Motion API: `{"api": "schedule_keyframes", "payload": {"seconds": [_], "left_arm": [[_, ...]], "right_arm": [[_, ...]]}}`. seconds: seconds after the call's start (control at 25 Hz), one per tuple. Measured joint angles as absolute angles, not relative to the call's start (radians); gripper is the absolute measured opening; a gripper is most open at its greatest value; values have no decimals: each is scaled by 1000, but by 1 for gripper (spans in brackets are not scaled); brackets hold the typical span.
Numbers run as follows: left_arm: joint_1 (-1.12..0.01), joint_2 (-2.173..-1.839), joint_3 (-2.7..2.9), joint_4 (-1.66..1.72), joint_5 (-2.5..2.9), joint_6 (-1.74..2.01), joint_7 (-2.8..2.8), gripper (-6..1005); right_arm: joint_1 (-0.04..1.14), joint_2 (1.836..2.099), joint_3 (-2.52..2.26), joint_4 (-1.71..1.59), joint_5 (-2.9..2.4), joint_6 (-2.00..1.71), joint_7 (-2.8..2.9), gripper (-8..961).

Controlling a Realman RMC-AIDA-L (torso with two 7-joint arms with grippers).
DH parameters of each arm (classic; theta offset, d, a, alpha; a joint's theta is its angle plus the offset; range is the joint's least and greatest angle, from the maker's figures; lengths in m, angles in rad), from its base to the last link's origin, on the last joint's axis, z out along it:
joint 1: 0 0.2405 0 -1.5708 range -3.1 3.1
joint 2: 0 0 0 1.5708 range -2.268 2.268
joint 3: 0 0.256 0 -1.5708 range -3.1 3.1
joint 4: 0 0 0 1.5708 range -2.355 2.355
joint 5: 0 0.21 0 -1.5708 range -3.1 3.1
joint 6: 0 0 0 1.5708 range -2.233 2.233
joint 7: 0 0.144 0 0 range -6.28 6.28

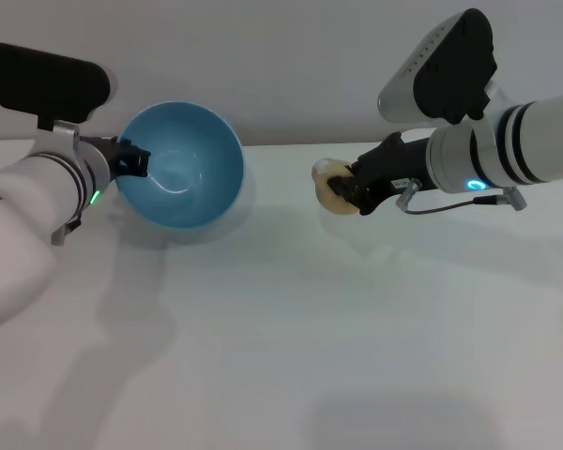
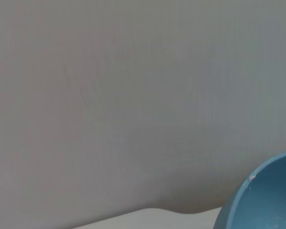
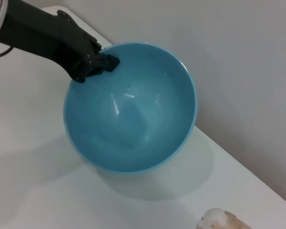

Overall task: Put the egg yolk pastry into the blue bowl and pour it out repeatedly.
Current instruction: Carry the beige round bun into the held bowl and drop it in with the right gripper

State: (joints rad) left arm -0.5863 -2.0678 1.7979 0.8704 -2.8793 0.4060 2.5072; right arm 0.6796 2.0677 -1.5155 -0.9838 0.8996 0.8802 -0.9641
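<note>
While your left hand (image 1: 136,161) pinches the left rim of the blue bowl (image 1: 183,169) and holds it tilted, mouth toward you, on the far left of the white bench (image 1: 291,328), your right hand (image 1: 347,190) is clamped on the egg yolk pastry (image 1: 330,186), well apart to the bowl's right. The bowl is empty. Watch the tilt: released over a bowl leaning this far, the pastry could roll straight out over the low rim. A soft pastry may also crumble or stick to your fingers if squeezed hard.
</note>
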Motion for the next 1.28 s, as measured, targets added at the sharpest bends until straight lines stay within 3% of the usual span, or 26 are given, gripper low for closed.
{"api": "schedule_keyframes", "payload": {"seconds": [1.28], "left_arm": [[-613, -2069, 1832, 865, -2881, 442, 2428, 13]], "right_arm": [[686, 2068, -1517, -985, 897, 886, -986, 51]]}}
